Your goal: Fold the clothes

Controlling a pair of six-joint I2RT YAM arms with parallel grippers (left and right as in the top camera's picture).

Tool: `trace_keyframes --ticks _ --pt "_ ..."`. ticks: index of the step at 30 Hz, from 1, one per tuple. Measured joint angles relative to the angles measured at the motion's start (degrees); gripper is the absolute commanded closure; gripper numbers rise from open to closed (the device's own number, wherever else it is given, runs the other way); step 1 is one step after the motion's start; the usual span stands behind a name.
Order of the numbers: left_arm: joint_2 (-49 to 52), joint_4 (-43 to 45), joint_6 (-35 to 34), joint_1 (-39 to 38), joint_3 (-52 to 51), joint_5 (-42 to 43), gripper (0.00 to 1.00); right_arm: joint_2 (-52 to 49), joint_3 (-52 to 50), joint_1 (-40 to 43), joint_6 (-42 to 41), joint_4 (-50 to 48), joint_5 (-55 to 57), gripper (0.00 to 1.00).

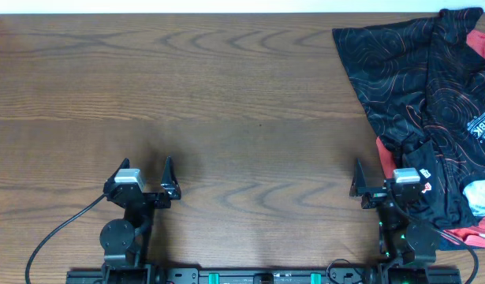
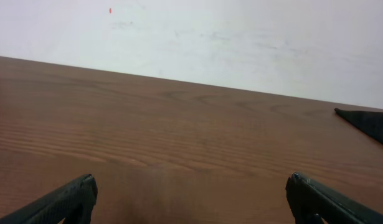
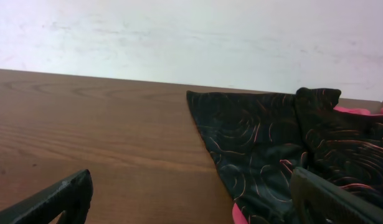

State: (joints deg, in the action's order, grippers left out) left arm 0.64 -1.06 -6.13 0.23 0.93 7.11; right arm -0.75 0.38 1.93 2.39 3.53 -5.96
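Evidently unstarted: left jaws and right jaws apart, empty; black jersey crumpled beyond right jaws, awaiting spreading.

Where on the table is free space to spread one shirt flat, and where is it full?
The table is bare from its left edge to the black jersey, including ahead of the open left gripper. The right side is crowded: jersey and red garments pile there, beside the open right gripper.
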Motion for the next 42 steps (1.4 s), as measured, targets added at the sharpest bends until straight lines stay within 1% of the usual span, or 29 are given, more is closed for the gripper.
trace_keyframes --ticks 17,21,24,28,32,36,38,42 --pt "1.3 -0.5 -0.4 0.0 0.3 0.0 0.02 -0.6 0.0 0.0 -1.0 0.1 0.0 0.01" --pt "1.5 -3.6 -1.0 0.0 1.8 0.1 0.02 -2.8 0.5 0.0 -2.4 1.4 0.2 0.01" --pt "2.6 -8.4 -1.3 0.0 3.6 0.5 0.02 -6.3 2.8 0.0 -4.0 5.4 1.0 0.01" --pt "7.4 -15.3 -1.3 0.0 7.8 0.7 0.02 -13.6 9.8 0.0 -6.6 12.4 3.3 0.01" --pt "15.2 -20.5 -1.4 0.0 14.9 1.1 0.02 -23.5 19.9 0.0 -8.4 20.4 5.6 0.01" --pt "25.6 -27.4 -1.4 0.0 24.4 2.8 0.02 -36.1 30.4 0.2 -9.2 30.5 6.4 0.01" --pt "31.1 -32.2 -1.4 0.0 29.4 3.4 0.02 -42.9 35.1 0.7 -9.4 35.6 6.7 0.01" --pt "41.4 -41.8 -1.4 0.0 38.5 4.0 0.02 -55.5 43.1 1.7 -9.6 41.2 6.8 0.01"
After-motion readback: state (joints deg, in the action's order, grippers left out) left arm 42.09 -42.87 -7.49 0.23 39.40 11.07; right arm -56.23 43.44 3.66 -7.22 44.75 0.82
